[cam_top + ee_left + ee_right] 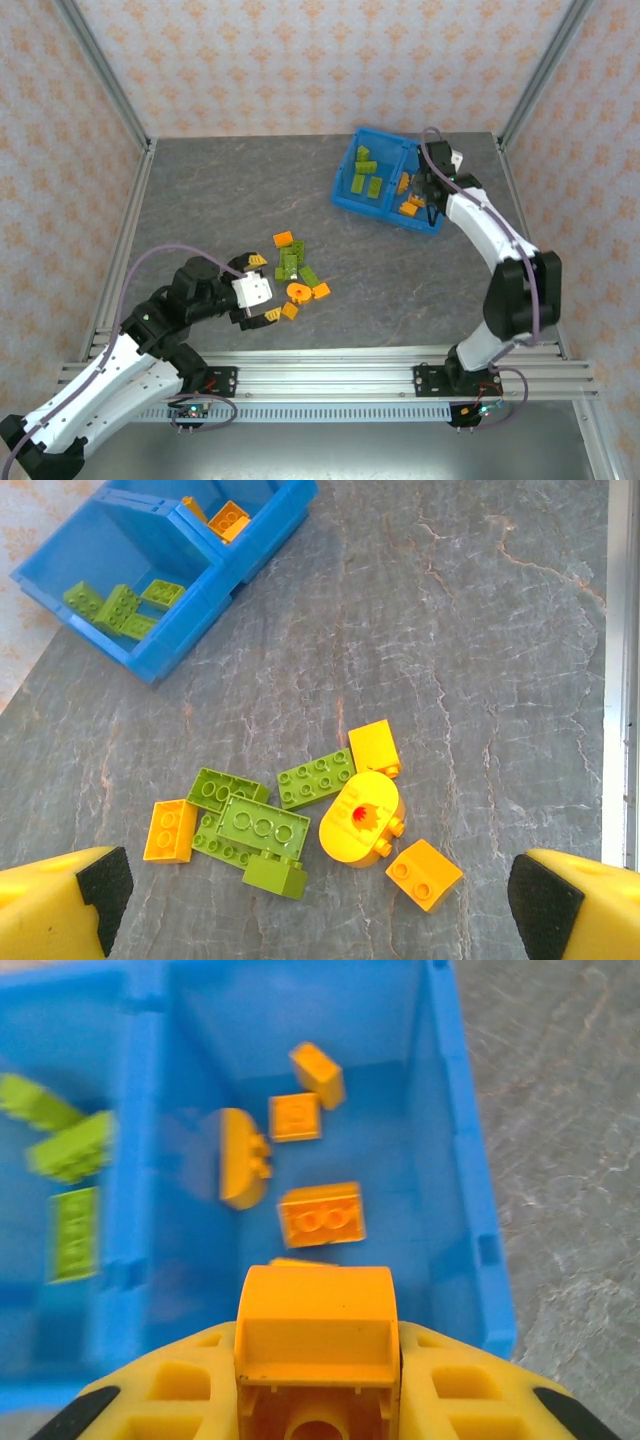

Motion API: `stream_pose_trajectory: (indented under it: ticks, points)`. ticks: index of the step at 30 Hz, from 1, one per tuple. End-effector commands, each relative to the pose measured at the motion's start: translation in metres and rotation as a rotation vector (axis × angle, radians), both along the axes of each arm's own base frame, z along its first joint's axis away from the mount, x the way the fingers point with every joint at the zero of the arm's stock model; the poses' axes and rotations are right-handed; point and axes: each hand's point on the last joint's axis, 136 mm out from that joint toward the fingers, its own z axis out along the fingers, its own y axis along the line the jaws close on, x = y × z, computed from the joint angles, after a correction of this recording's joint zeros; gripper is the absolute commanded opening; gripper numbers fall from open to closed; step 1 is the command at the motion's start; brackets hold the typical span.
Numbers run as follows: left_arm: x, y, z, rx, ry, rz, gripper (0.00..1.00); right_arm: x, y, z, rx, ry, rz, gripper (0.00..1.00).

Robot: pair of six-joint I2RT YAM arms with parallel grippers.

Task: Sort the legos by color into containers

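The right claw (432, 192) is closed on an orange brick (316, 1325) with a curved top, and the brick is held just above the blue bin (383, 213). Below it, in the right half of the bin, more orange bricks (320, 1212) can be seen lying loose. In the left half, past the wall in the middle, green bricks (72, 1150) are kept. The left claw (263, 289) is opened wide, with nothing in it, and is held over a small pile (250, 825) on the grey table (480, 630), well apart from the bin. In the pile, green pieces are mixed with orange ones, and a round orange piece (360, 825) is found among them.
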Motion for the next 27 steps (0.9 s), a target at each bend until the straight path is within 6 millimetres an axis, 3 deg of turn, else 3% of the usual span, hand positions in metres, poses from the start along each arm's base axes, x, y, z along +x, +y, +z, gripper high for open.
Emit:
stream_pose_trajectory:
  ticks: [1,8,12,16,19,22,27]
  points:
    - [0.004,-0.002,0.007,-0.027,-0.028,0.000,1.00,0.029,-0.004,-0.016,0.011,0.017,-0.012,0.28]
    - [0.009,0.002,0.004,-0.013,-0.030,0.024,1.00,0.065,-0.001,-0.049,-0.001,0.102,-0.023,0.37]
    - [0.015,0.004,0.003,-0.028,-0.033,0.062,1.00,0.066,0.000,-0.043,0.018,0.082,-0.032,0.48]
    - [0.025,0.006,0.009,-0.085,-0.013,0.136,1.00,0.059,0.002,-0.025,0.034,0.055,-0.015,0.51]
    - [0.040,0.010,0.015,-0.150,0.048,0.234,1.00,0.046,0.011,-0.007,0.087,0.021,0.017,0.51]
    - [0.070,0.025,0.026,-0.259,0.162,0.469,1.00,0.020,0.029,0.012,0.169,-0.016,0.076,0.51]
    - [0.115,0.068,0.039,-0.333,0.367,1.031,1.00,-0.049,0.093,0.049,0.322,-0.065,0.338,0.59]
